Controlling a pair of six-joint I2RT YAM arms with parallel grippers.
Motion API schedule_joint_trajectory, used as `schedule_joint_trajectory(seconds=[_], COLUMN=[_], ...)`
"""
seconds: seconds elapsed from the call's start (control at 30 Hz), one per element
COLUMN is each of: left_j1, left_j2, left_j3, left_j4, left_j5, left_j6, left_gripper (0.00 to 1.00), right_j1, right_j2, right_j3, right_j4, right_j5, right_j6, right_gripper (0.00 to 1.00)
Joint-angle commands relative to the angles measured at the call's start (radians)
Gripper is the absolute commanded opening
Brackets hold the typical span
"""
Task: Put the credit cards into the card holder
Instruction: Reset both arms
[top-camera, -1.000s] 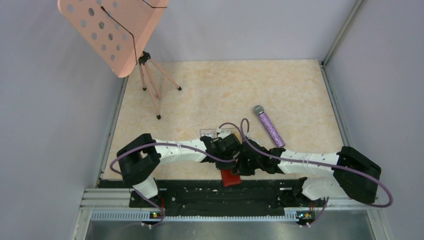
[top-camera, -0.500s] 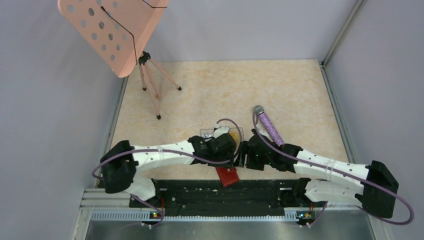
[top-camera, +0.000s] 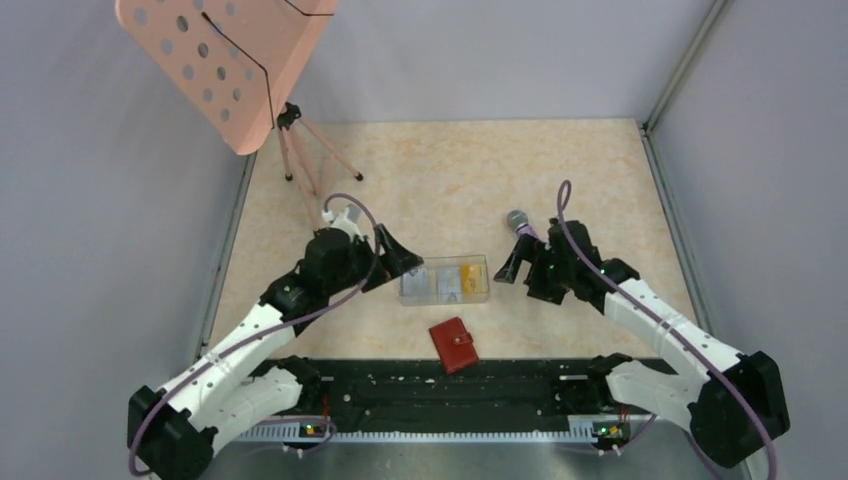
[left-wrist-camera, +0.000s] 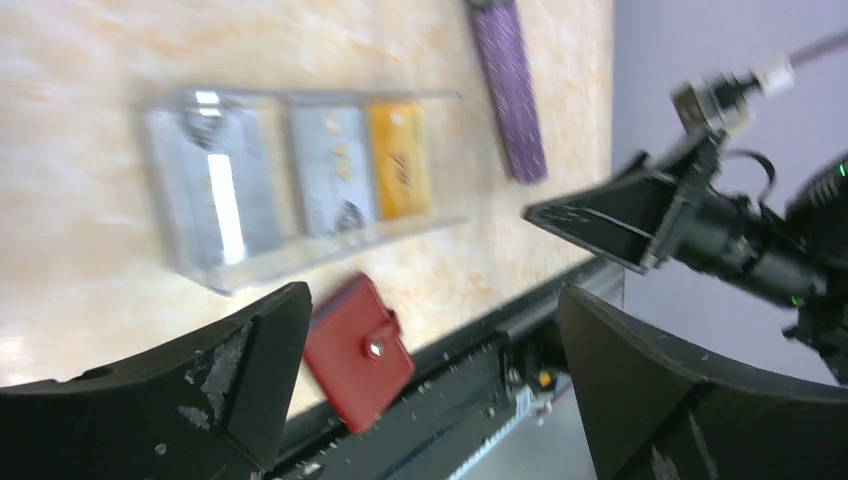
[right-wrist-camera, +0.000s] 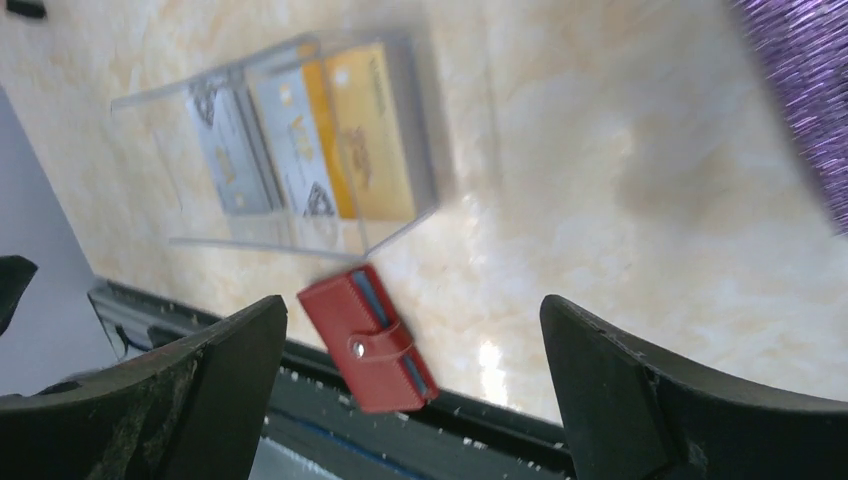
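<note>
Both tools are standing wide open and carrying nothing. The left tool (top-camera: 398, 262) is hanging just left of the clear tray (top-camera: 486, 280), and the right tool (top-camera: 522, 278) just right of it, mid-frame.

The cards (right-wrist-camera: 330, 140) are lying flat in the tray's compartments, the yellow one toward the right end and the pale ones beside it. I am reading the red wallet (top-camera: 453, 345) as the holder. It is sitting snapped shut below the tray, close to the black rail (top-camera: 450, 385) at the bottom edge.

Risks I am watching:
- The cards are lying flat between low walls, so a finger may catch a wall and drag or tip the tray instead of lifting a card.
- The wallet is closed, and pushing at the snap may skid it onto the rail.
- Both arms are working the same small patch, so they may clash.
- The purple mic (left-wrist-camera: 508, 90) is lying under the right arm, and a brush could roll it.

The worktop (top-camera: 450, 170) is pale marbled and looks smooth, offering little grip. Plain grey walls are closing in three sides. A pink music stand (top-camera: 235, 60) is standing in the upper left, well apart.
</note>
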Motion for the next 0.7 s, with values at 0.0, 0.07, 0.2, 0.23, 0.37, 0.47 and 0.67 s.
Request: schedule_joint_trajectory(seconds=[0.0, 0.07, 0.2, 0.23, 0.37, 0.47, 0.67], left_j1=[0.247, 0.337, 0.452, 0.463, 0.472, 0.473, 0.474], left_j2=[0.014, 0.035, 0.055, 0.052, 0.028, 0.016, 0.071], left_j3=[-0.029, -0.009, 0.013, 0.009, -0.039, -0.101, -0.265], left_j4=[-0.048, -0.096, -0.087, -0.066, 0.071, 0.206, 0.571], left_j5=[0.145, 0.105, -0.044, -0.102, -0.355, -0.477, -0.622], left_j6=[0.082, 0.144, 0.282, 0.314, 0.462, 0.578, 0.770], left_gripper=[0.99, 0.99, 0.99, 0.99, 0.99, 0.99, 0.99], right_j1=[-0.212, -0.304, -0.404, -0.405, -0.405, -0.406, -0.405], right_j2=[0.046, 0.057, 0.076, 0.082, 0.079, 0.034, 0.023], right_j3=[0.065, 0.080, 0.120, 0.126, 0.060, -0.087, -0.382], right_j4=[0.013, 0.012, 0.035, 0.050, 0.198, 0.427, 0.921], right_j5=[-0.087, -0.026, 0.219, 0.296, 0.492, 0.593, 0.682], right_j6=[-0.170, -0.227, -0.353, -0.380, -0.469, -0.509, -0.622], right_gripper=[0.99, 0.99, 0.99, 0.99, 0.98, 0.96, 0.94])
